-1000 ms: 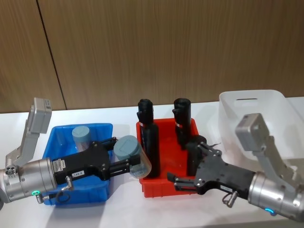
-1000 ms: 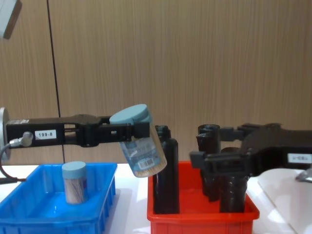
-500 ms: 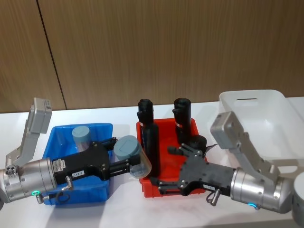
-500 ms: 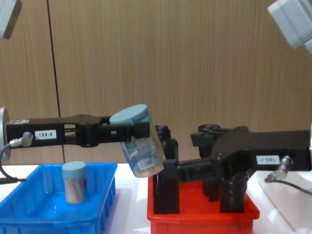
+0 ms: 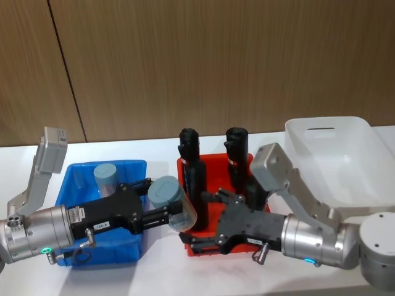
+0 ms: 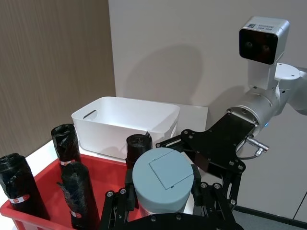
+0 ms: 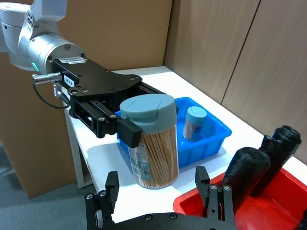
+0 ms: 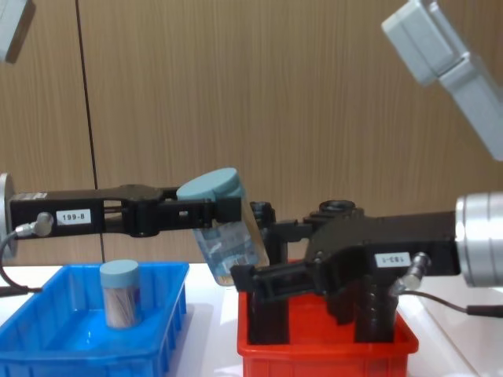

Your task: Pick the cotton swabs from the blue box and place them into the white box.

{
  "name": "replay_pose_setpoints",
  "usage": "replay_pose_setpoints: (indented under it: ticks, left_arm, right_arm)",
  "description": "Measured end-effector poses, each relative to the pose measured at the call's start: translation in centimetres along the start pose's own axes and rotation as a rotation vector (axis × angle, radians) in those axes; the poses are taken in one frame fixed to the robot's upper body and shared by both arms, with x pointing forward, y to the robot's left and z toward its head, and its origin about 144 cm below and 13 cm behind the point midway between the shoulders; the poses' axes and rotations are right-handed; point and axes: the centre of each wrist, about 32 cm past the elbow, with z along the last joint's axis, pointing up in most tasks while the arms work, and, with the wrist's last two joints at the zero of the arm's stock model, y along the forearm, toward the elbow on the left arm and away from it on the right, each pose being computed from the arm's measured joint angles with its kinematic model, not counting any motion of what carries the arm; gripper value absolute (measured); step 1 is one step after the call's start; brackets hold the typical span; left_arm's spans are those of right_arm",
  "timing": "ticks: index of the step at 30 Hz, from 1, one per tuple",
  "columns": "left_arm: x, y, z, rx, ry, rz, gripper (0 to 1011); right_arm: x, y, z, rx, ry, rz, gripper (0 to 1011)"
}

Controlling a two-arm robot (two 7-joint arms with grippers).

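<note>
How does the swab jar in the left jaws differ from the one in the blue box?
The held swab jar hangs in the air, clamped by the left gripper; the boxed swab jar stands inside the blue box. The held swab jar is tilted, the boxed swab jar upright. Both have pale blue-grey lids and clear bodies full of sticks.

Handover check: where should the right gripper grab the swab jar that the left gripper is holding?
Grip the clear lower body of the cotton swab jar. The left gripper clamps it just under the lid, so the lower half is probably the only free part. The jar tilts with its bottom toward the robot's right, so the open right gripper should come from that side, jaws straddling the body.
</note>
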Motion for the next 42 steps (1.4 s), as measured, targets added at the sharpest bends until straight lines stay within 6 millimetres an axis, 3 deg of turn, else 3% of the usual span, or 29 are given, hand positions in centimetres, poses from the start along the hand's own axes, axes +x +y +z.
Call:
replay_pose_setpoints:
  ticks: [26,34,36,37,42]
  left_arm:
    - [0.0,0.0,0.0,0.0,0.0,0.0,664]
    - [0.0,0.0,0.0,0.0,0.0,0.0,664]
    - [0.0,0.0,0.0,0.0,0.0,0.0,664]
    - [0.0,0.0,0.0,0.0,0.0,0.0,664]
    - [0.0,0.0,0.0,0.0,0.0,0.0,664]
  right_arm:
    - [0.7,3.6,0.9,-0.011,-0.018,0.048,981]
    - [0.9,4.0,1.1,-0.013,-0.023,0.052,745]
    - [0.9,4.1,1.1,-0.013,-0.023,0.053,730]
    - [0.9,4.1,1.1,-0.013,-0.024,0.053,662]
    - [0.9,4.2,1.2,-0.014,-0.026,0.056,621]
